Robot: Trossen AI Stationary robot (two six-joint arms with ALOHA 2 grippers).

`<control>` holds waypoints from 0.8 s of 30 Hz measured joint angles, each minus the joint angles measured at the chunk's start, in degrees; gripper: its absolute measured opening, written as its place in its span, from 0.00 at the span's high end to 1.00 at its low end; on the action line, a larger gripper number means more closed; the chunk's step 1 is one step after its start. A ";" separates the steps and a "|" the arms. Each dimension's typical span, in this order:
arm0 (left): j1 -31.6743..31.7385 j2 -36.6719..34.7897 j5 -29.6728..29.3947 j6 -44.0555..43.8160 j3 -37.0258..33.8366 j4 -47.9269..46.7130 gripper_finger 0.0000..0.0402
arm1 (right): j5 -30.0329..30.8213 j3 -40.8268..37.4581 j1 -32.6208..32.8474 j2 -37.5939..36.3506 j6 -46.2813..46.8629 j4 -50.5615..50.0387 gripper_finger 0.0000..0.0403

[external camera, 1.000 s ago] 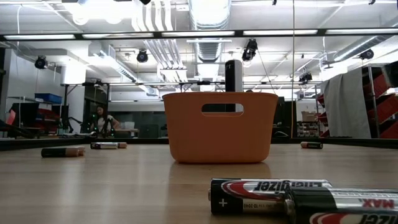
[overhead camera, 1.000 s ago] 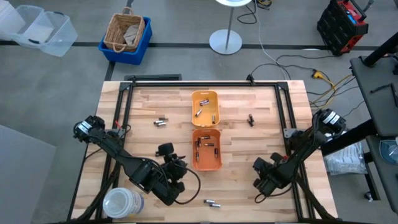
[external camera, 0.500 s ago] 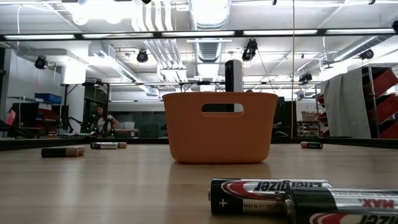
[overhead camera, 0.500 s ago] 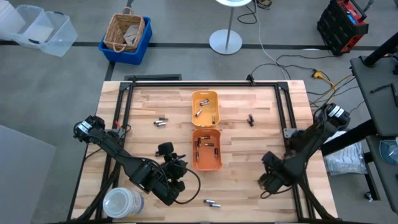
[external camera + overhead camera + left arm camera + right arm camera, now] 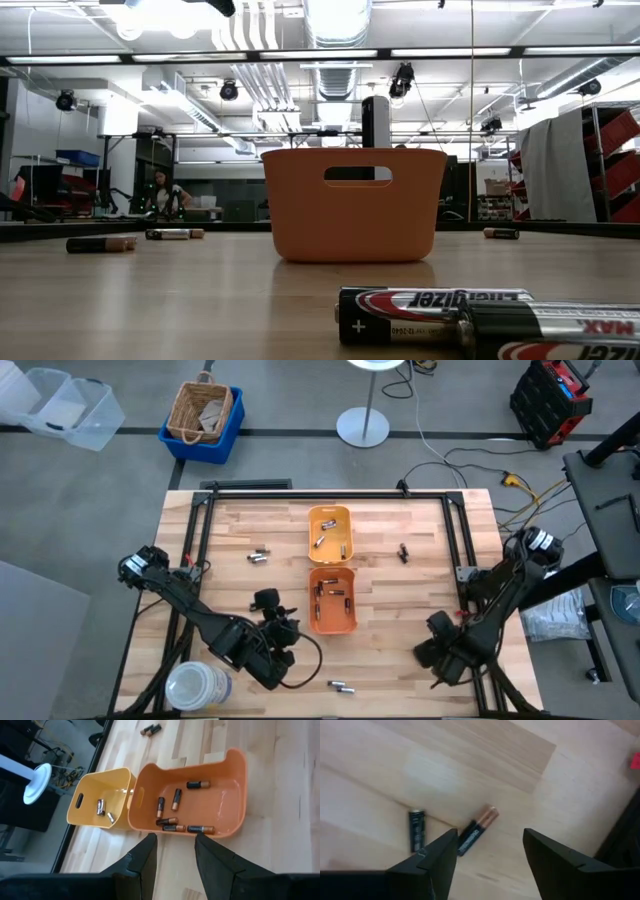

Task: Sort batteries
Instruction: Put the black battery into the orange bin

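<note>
**Orange trays part-filled, loose cells left on the wood**

Orange plastic tray (image 5: pixel 332 601) and its yellow-orange neighbour (image 5: pixel 329 532) sat end to end mid-table, each already holding several small metallic batteries (image 5: pixel 175 799), presumably one kind per tray. Others lay loose on the wooden table (image 5: pixel 420 575): a pair (image 5: pixel 259 556) beyond the left arm, a pair (image 5: pixel 341 686) at the near edge, a dark pair (image 5: pixel 403 552) to the right. The left gripper (image 5: pixel 172 855) hung near the orange tray's near end, fingers parted and empty, likely waiting. The right gripper (image 5: pixel 489 860), equally spread and holding nothing, hovered over two stray cells (image 5: pixel 477 830) near the right corner, seemingly lining up a pick.
</note>
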 joint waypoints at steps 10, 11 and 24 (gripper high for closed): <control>0.68 0.00 -1.92 1.45 -0.92 -0.60 0.72 | -0.01 -5.82 -0.11 3.39 0.91 3.67 0.47; 0.70 0.00 -2.92 1.49 -0.88 -0.57 0.72 | 0.02 -6.67 -0.10 3.48 0.95 4.71 0.49; 0.79 0.00 -4.55 2.89 -0.84 -0.50 0.72 | 0.31 -6.14 -0.39 1.22 -10.13 -5.12 0.66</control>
